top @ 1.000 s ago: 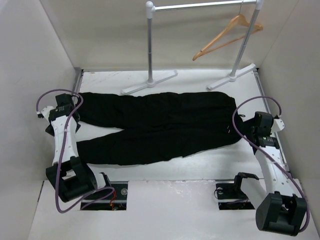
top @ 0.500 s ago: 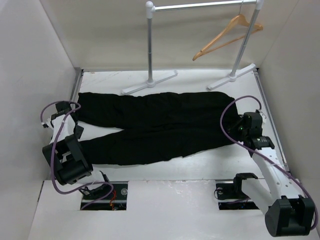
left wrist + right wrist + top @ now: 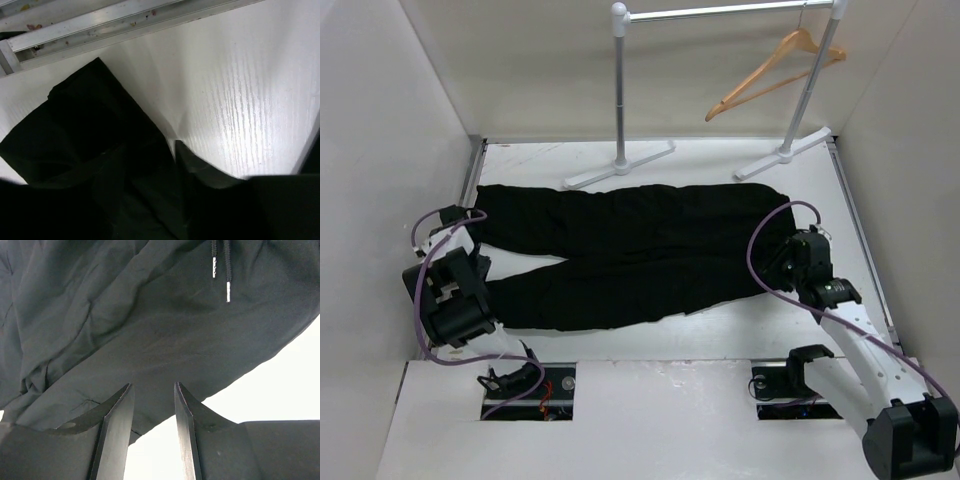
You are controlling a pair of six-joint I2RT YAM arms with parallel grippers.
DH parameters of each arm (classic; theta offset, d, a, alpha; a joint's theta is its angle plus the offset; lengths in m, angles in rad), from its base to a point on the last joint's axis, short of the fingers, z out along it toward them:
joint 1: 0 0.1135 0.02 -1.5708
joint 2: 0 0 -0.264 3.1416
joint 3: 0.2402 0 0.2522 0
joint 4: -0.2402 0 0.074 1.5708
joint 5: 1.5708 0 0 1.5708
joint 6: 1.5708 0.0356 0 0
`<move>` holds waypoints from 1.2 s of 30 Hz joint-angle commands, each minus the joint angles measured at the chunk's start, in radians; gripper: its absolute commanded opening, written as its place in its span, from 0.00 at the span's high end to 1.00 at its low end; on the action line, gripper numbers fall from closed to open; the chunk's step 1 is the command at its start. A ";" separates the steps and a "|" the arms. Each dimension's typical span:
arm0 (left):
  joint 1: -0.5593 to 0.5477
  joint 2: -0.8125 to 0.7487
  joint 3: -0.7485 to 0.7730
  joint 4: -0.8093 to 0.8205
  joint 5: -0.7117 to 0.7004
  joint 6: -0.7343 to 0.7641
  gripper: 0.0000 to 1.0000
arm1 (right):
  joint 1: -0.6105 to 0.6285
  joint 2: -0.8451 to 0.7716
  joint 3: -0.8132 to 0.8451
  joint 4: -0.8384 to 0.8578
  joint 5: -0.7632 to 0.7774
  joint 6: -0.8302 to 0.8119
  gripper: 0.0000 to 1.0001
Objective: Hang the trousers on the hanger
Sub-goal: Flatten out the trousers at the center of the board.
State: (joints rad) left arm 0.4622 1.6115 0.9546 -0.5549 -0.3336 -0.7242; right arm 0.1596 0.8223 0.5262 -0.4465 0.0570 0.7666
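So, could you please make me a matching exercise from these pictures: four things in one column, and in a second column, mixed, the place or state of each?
Things:
1. trousers
2. hanger
3. clothes rail
4. right claw

Places or states:
a. hangs by its hook, far right
b. stands on two feet at the far edge of the table
c. lies spread flat, black
d. open, at the waistband end

Pairs: 1-c; 2-a; 3-b; 4-d
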 commanded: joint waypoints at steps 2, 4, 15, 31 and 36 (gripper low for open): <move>0.011 0.008 -0.004 0.024 -0.012 -0.018 0.81 | -0.004 -0.014 0.009 0.014 -0.022 -0.024 0.56; 0.010 -0.001 0.001 0.013 0.008 -0.017 0.92 | -0.004 -0.018 0.011 0.009 -0.026 -0.021 0.56; -0.006 -0.608 -0.044 -0.282 -0.063 -0.023 1.00 | -0.035 -0.048 -0.003 0.003 -0.031 0.002 0.53; -0.033 -0.797 0.653 -1.129 -0.215 -0.026 1.00 | 0.031 -0.043 -0.017 0.018 -0.003 0.019 0.48; -0.058 -0.773 0.448 -1.015 -0.216 -0.003 1.00 | -0.016 -0.005 0.020 0.025 0.001 -0.012 0.46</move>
State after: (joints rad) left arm 0.4187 0.7742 1.5150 -1.2907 -0.5377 -0.7586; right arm 0.1684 0.8032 0.5072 -0.4572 0.0338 0.7761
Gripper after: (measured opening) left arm 0.006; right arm 0.535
